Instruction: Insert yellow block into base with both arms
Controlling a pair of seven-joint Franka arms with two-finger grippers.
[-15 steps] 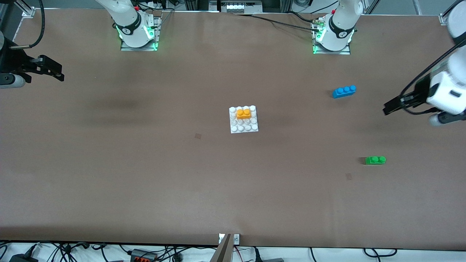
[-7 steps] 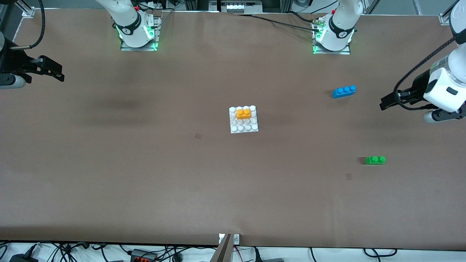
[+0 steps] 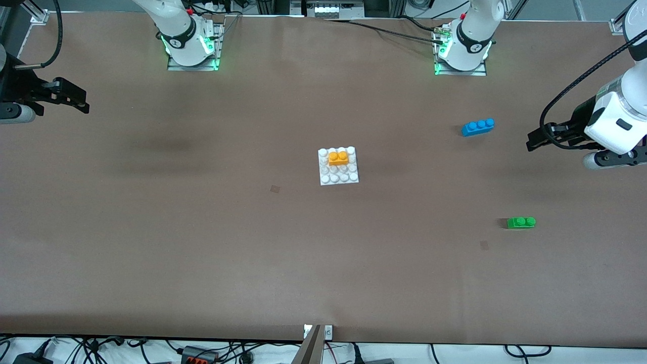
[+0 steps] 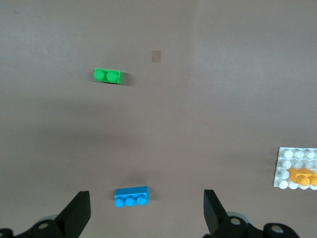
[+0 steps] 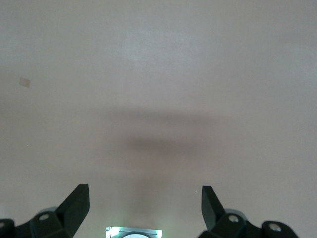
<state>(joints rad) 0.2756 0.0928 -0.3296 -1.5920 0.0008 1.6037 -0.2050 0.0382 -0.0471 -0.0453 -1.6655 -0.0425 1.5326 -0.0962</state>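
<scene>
While seated on the studs of the white base (image 3: 338,166) mid-desk, yellow block (image 3: 338,158) toward the edge farther from the front camera, left claw (image 3: 532,141) spread and empty over the desk's left-arm end, right claw (image 3: 81,101) spread, waiting over the right-arm end.

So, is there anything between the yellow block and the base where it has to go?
Nothing visible does. The yellow block already sits on the base, on its studs. The left end effector and the right end effector are open, each over bare table near its own end.
</scene>
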